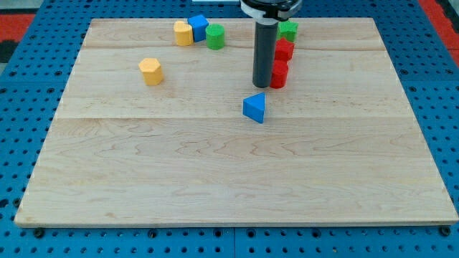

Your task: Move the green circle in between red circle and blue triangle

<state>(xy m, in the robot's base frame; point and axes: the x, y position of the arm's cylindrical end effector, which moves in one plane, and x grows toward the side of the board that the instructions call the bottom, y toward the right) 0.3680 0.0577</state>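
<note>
The green circle stands near the view's top, just right of the blue cube. The blue triangle lies near the board's middle. The red circle stands up and to the right of the triangle, partly behind my rod. My tip rests on the board touching the red circle's left side, just above the blue triangle and well to the lower right of the green circle.
A second red block sits above the red circle and a green block above that. A yellow block touches the blue cube's left. A yellow hexagon stands at the left. The wooden board lies on a blue pegboard.
</note>
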